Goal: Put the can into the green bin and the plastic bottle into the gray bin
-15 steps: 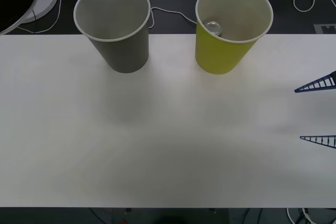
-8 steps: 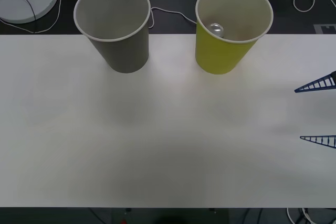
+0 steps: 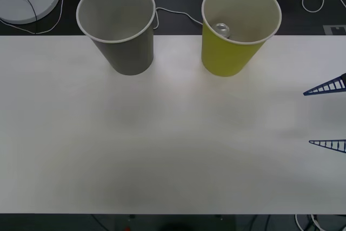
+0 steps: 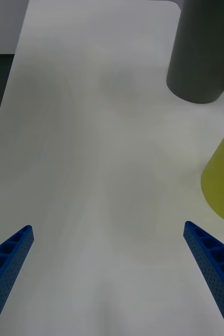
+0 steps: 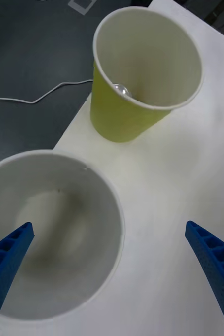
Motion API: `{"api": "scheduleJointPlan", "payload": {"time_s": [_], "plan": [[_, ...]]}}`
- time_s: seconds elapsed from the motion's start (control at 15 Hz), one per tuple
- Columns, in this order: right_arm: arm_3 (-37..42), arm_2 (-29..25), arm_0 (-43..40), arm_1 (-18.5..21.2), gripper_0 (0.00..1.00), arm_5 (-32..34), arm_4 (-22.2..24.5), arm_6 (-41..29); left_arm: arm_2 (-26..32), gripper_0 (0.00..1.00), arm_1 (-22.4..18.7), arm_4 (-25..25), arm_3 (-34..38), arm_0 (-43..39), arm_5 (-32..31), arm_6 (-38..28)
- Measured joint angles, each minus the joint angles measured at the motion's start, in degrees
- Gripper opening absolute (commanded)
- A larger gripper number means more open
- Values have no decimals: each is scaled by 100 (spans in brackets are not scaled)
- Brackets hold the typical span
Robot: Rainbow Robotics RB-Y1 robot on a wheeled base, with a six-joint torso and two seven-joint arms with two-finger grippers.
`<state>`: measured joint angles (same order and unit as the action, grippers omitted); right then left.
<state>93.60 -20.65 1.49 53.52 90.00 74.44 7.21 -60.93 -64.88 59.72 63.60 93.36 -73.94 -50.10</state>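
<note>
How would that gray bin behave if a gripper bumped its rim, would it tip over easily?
Probably yes. The gray bin is tall and tapers to a narrow base, so it looks top-heavy. It appears thin-walled, with nothing visible inside from the left wrist view, so it is likely light and would slide or topple on the smooth table.

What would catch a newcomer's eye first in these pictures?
Two big paper-cup bins stand at the table's far edge: the gray bin on the left, the green bin on the right with the can inside. The left gripper hangs open above the gray bin, while the right gripper waits open at the table's right edge.
</note>
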Motion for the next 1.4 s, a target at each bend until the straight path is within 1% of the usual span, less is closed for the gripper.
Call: {"api": "scheduleJointPlan", "payload": {"time_s": [0.13, 0.27, 0.53, 0.67, 0.93, 1.2, 1.4], "plan": [[0, 0, 0, 0, 100, 0, 0, 0, -3, 100, -479, -272, 297, -281, 0, 413], [0, 0, 0, 0, 100, 0, 0, 0, 2, 100, -873, -531, 516, -552, -3, 780], [0, 0, 0, 0, 100, 0, 0, 0, 9, 100, -1384, -881, 725, -1118, -6, 1748], [0, 0, 0, 0, 100, 0, 0, 0, 20, 100, -1526, -970, 722, -1324, -65, 2232], [0, 0, 0, 0, 100, 0, 0, 0, 114, 100, -1622, -1016, 205, -1494, -795, 3098], [0, 0, 0, 0, 100, 0, 0, 0, 151, 100, -1756, -645, -75, -1497, -1230, 3994], [0, 0, 0, 0, 100, 0, 0, 0, 155, 100, -1741, -446, -522, -1548, -1554, 4741]]}}
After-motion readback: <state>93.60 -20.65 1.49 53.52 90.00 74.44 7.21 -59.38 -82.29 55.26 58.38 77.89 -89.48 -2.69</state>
